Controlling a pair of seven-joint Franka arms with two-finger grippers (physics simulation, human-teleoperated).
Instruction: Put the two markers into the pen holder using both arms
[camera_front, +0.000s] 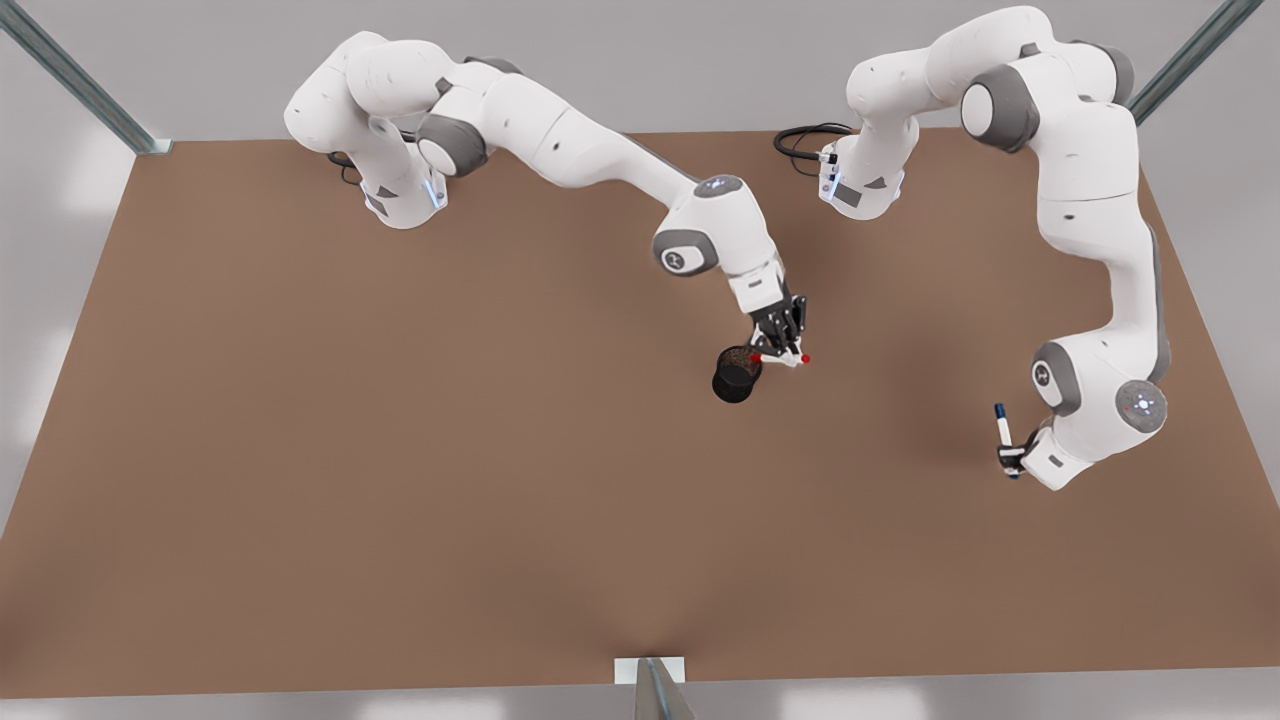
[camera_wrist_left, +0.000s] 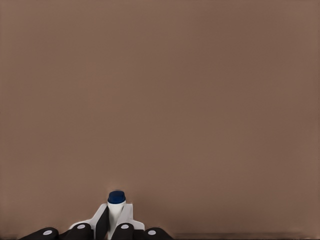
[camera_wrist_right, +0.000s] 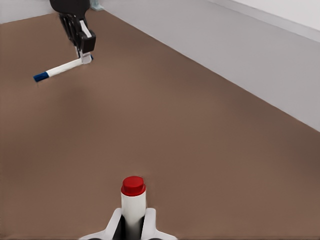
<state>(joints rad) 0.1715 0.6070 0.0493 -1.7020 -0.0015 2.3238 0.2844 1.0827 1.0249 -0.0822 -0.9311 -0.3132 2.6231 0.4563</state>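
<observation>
While the right gripper (camera_front: 787, 352) clamps the red marker (camera_front: 781, 358) crosswise just beside the cup (camera_front: 737, 374), the left gripper (camera_front: 1011, 459) waits well apart from it, clamped on the blue marker (camera_front: 1002, 428).

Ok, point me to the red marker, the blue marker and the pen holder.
red marker (camera_wrist_right: 133, 186): right wrist view, red end.
blue marker (camera_front: 1002, 430): front view, white barrel.
pen holder (camera_front: 735, 384): front view, black side wall.

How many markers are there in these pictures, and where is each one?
2. The red marker is held by the right gripper beside the pen holder; the blue marker is held by the left gripper.
</observation>
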